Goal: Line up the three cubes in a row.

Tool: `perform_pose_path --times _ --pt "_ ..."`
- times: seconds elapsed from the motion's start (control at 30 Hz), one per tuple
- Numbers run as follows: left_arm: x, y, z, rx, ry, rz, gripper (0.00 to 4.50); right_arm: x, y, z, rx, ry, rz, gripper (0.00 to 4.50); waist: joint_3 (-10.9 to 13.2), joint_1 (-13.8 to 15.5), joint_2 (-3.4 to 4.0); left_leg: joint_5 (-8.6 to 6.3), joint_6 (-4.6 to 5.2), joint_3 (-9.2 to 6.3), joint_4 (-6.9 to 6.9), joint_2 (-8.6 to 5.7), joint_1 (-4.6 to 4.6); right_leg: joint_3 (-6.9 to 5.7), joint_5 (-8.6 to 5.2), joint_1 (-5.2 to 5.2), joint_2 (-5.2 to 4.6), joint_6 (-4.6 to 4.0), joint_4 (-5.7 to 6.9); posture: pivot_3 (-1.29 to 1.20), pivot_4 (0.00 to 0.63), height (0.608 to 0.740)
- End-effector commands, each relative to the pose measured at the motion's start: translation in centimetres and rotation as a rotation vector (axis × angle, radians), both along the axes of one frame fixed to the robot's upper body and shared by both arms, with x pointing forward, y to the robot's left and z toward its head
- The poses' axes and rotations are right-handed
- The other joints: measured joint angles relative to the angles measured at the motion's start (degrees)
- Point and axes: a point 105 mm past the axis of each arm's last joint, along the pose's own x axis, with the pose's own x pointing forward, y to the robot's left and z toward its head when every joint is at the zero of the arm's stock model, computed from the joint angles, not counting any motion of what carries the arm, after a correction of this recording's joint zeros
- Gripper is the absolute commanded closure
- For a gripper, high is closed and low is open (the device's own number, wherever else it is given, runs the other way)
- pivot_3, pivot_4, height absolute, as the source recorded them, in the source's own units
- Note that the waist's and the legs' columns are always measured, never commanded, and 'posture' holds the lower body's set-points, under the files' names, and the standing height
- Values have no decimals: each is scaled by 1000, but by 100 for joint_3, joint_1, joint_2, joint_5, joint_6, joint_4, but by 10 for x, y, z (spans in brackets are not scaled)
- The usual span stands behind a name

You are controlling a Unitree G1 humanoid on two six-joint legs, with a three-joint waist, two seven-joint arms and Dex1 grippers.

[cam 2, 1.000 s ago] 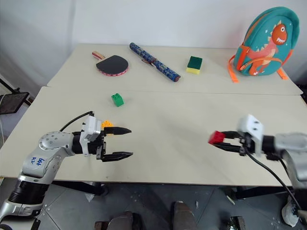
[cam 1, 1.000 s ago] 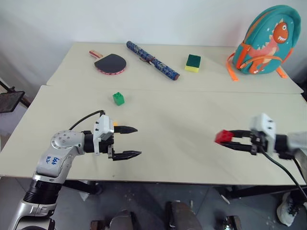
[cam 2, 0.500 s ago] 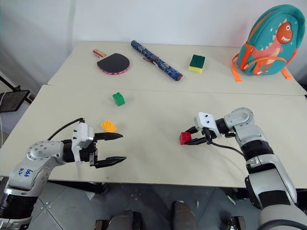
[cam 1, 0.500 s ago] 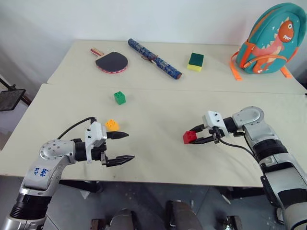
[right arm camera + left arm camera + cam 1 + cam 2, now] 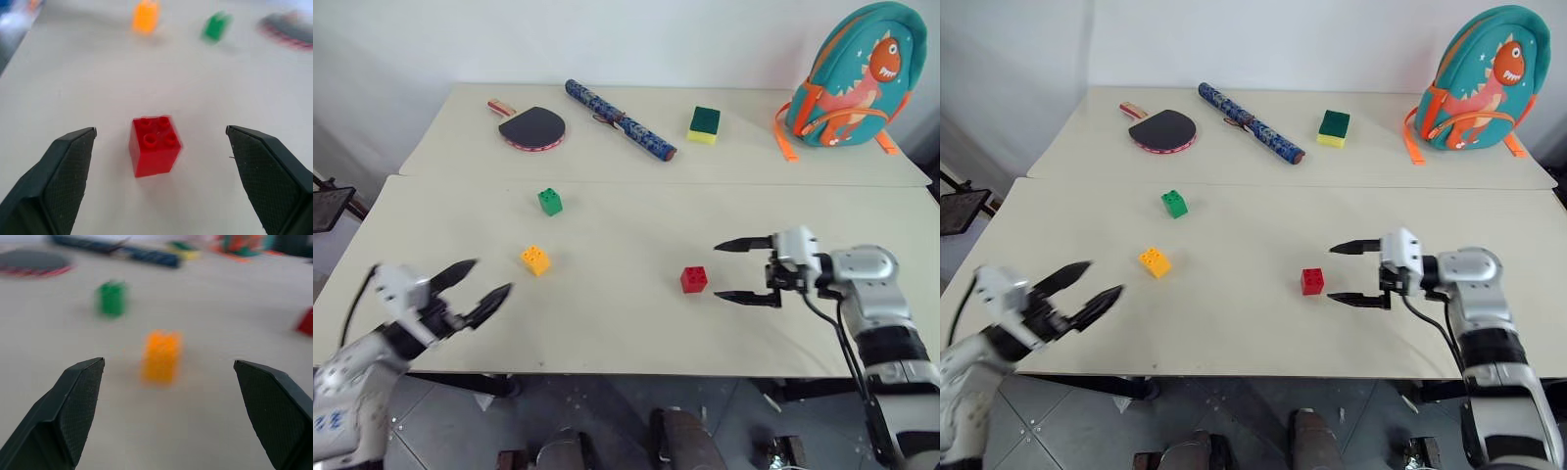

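Note:
Three studded cubes rest on the near table (image 5: 607,333): a green cube (image 5: 549,202) farthest back, an orange-yellow cube (image 5: 535,260) just in front of it, and a red cube (image 5: 694,279) off to the right. My right gripper (image 5: 722,270) is open and points left at the red cube (image 5: 154,145), its fingertips just short of it and not touching. My left gripper (image 5: 487,279) is open near the table's front left, aimed at the orange-yellow cube (image 5: 162,356) from a short distance.
On the far table lie a table-tennis paddle (image 5: 536,127), a blue patterned tube (image 5: 622,120), a green-and-yellow sponge block (image 5: 705,124) and a teal dinosaur backpack (image 5: 847,78). A seam runs between the two tables.
My right gripper set the red cube on the table, opened and drew slightly right. My left arm swung out to the left, away from the orange-yellow cube.

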Motion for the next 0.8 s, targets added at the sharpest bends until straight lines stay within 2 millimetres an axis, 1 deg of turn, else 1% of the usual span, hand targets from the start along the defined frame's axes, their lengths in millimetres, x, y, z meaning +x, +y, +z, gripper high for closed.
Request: perform_pose_path --times 0.03,0.1,0.13,0.17,0.27,0.33,0.37,0.43,0.47,0.5,0.53,0.57,0.63,0.67,0.73,0.8 --pt "-8 22 -4 -30 -18 92 0 -6 -2 25 126 -88 -52 47 1 -3 -3 0 1 0 3 0 2 0 0 5 0 -1 -3 0 150 740" --pt "-9 26 -7 -59 -11 108 0 -11 -3 26 166 -69 -60 47 0 -4 -6 3 6 0 3 -3 7 -1 1 14 -4 -6 -8 0 150 740" --pt "-7 24 -7 -65 -5 88 0 -11 -4 27 187 -48 -77 47 -1 4 -8 3 7 -3 3 -3 9 -2 2 19 -7 -8 -7 0 150 740" --pt "-4 18 -5 -72 -2 48 0 -14 -5 27 170 -77 -80 47 -1 13 -8 3 8 -4 3 -5 9 -3 3 20 -10 -9 -7 0 150 740" --pt "24 -5 17 -67 -61 -64 0 -18 -10 30 170 -110 -118 47 -2 96 -9 3 9 -14 3 -8 7 -14 3 21 -14 -9 -7 0 150 740" --pt "44 -17 31 -29 -93 -119 0 -18 -11 31 172 -109 -134 47 -2 163 -10 4 9 -15 3 -9 5 -16 4 21 -13 -10 -6 0 150 740" --pt "54 -20 39 -27 -112 -128 0 -19 -12 31 167 -110 -142 47 -3 161 -11 6 9 -15 3 -12 5 -16 4 22 -12 -10 -4 0 150 740" --pt "82 -33 54 -8 -141 -148 0 -21 -17 28 151 -99 -161 47 -4 175 -10 6 8 -11 3 -11 7 -16 5 22 -11 -8 -1 0 150 740" --pt "91 -39 60 -12 -149 -162 0 -22 -19 27 142 -98 -168 47 -4 167 -12 6 8 -9 3 -14 5 -20 6 24 -9 -6 -3 0 150 740" --pt "105 -42 62 -14 -127 -148 0 -23 -20 26 132 -95 -177 47 -5 166 -12 6 8 -4 3 -12 3 -24 7 22 -7 -5 -4 0 150 740" --pt "113 -44 62 -17 -109 -135 0 -23 -21 25 126 -93 -182 47 -5 168 -12 6 7 1 3 -13 3 -23 8 23 -6 -3 -3 0 150 740" --pt "129 -51 65 -11 -94 -113 0 -25 -22 25 126 -94 -190 47 -5 148 -12 6 7 7 3 -13 3 -25 8 21 -5 -2 -5 0 150 740" --pt "150 -60 70 13 -86 -73 0 -27 -22 25 127 -90 -197 47 -1 149 -18 4 5 23 0 -12 3 -26 8 18 -2 1 -7 0 150 740" --pt "157 -67 74 20 -103 -91 0 -28 -20 25 127 -89 -197 47 -1 142 -18 4 4 40 0 -8 1 -30 9 16 1 2 -10 0 150 740" --pt "168 -76 71 107 -90 -123 0 -31 -16 24 129 -87 -195 47 1 135 -21 4 3 44 -2 -8 1 -30 8 14 2 2 -11 0 150 740" --pt "179 -72 71 149 -66 -107 0 -34 -13 24 130 -80 -198 47 1 136 -22 3 0 47 -4 -7 1 -30 8 11 7 3 -11 0 150 740"
